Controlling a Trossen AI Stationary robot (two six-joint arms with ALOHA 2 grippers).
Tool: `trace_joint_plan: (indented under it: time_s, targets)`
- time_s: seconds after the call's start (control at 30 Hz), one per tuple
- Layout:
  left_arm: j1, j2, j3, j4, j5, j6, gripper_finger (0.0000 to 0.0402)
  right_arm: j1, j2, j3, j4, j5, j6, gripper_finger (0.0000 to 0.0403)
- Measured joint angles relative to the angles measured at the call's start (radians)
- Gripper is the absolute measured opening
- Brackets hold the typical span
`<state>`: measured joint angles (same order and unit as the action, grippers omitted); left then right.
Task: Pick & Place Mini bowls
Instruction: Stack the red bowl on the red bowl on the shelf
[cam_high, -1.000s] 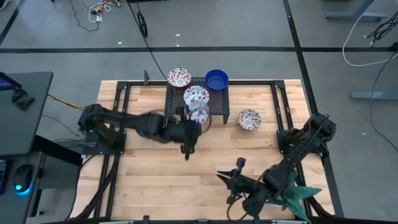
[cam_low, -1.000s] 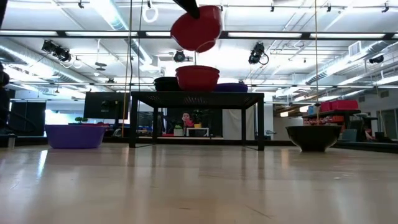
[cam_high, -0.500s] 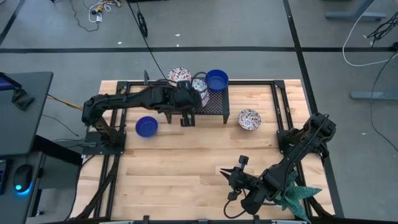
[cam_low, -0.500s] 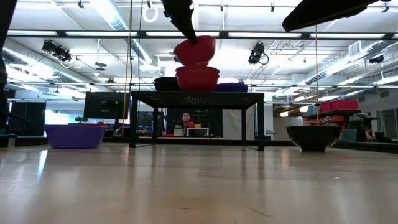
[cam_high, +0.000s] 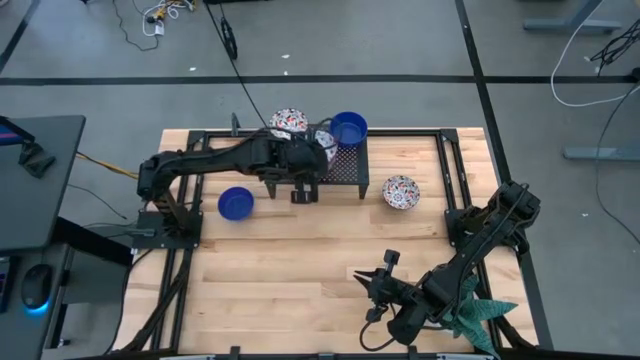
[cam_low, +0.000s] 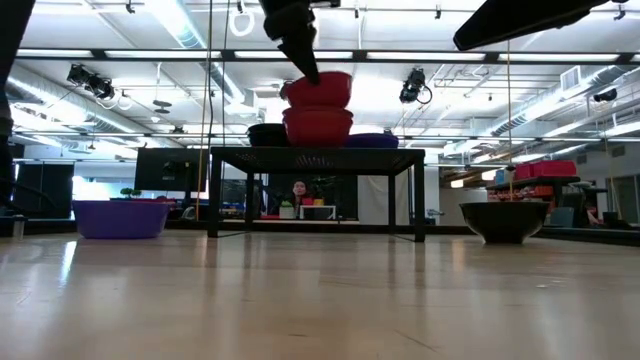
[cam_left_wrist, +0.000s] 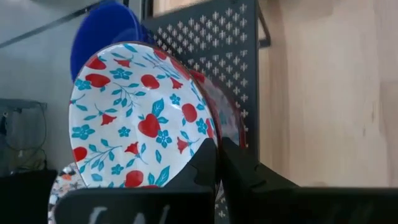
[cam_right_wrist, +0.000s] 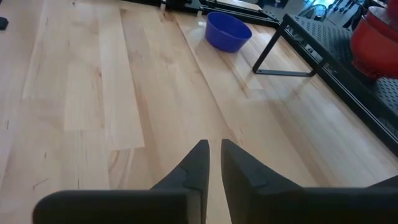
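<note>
On the black rack (cam_high: 345, 165): two floral bowls stacked, upper one (cam_left_wrist: 140, 118) pinched at its rim
Left gripper (cam_high: 306, 170): over the rack, jaws clenched on that upper bowl
Right gripper (cam_right_wrist: 212, 163): well above bare table (cam_high: 300, 270), jaws nearly closed, holding nothing
Other bowls: blue bowl (cam_high: 348, 128) and another floral bowl (cam_high: 288, 122) on the rack; blue bowl (cam_high: 235, 203) and floral bowl (cam_high: 401, 191) on the table
</note>
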<state>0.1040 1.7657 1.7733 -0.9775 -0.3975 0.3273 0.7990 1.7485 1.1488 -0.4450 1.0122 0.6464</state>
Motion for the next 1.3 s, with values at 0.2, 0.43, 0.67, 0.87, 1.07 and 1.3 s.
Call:
trace_joint_plan:
  time_s: [0.2, 0.43, 0.67, 0.87, 1.07, 1.3]
  targets:
    - [0.004, 0.017, 0.000, -0.004, -0.012, 0.002, 0.0018, 0.000, 0.000, 0.000, 0.004, 0.000, -0.005, 0.0043]
    - [0.018, 0.018, 0.000, -0.009, -0.020, 0.006, 0.0018, 0.000, 0.000, 0.000, 0.012, 0.000, -0.010, 0.0043]
    - [0.024, 0.035, 0.001, -0.008, 0.011, 0.001, 0.0022, 0.000, 0.000, 0.000, 0.012, 0.000, -0.010, 0.0043]
    - [0.023, 0.040, 0.001, -0.012, 0.010, -0.002, 0.0020, 0.000, 0.000, 0.000, 0.013, 0.000, -0.009, 0.0043]
    - [0.017, 0.040, 0.001, -0.021, 0.010, -0.002, 0.0026, 0.000, 0.000, 0.000, 0.014, 0.000, -0.009, 0.0043]
    - [0.014, 0.040, 0.001, -0.024, 0.010, -0.009, 0.0027, 0.000, 0.000, 0.000, 0.014, 0.000, -0.009, 0.0043]
